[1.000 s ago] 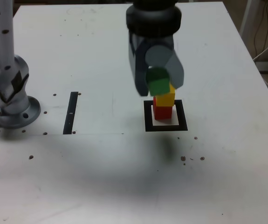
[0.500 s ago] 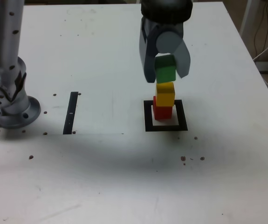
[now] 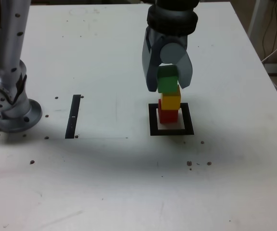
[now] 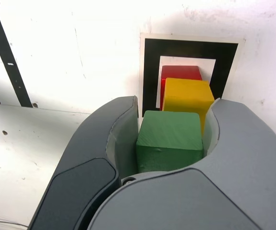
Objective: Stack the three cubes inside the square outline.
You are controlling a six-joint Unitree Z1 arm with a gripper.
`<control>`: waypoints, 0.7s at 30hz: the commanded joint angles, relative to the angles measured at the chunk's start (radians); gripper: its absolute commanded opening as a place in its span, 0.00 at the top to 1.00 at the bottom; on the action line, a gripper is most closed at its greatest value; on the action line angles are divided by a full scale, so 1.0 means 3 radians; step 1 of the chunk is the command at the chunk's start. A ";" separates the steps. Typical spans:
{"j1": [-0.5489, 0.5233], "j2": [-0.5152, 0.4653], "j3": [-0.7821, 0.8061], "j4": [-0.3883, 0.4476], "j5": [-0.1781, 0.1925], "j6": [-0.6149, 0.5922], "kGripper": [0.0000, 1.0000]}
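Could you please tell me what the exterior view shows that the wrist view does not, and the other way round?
Only the exterior view: the arm's base.
Only the wrist view: the green cube's contact side between the gripper's jaws, seen from close above.
Both: the red cube, the yellow cube, the square outline and the black strip.

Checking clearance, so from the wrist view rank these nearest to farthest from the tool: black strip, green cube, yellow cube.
1. Green cube: between the fingers of the tool.
2. Yellow cube: just beyond the green one, over the square outline.
3. Black strip: off to one side.
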 commanded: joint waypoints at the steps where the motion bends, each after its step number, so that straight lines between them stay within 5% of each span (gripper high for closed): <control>1: 0.0005 0.0024 0.0001 -0.0019 0.0001 0.0008 0.83; 21: 0.0012 0.0084 -0.0020 -0.0116 0.0017 0.0008 0.76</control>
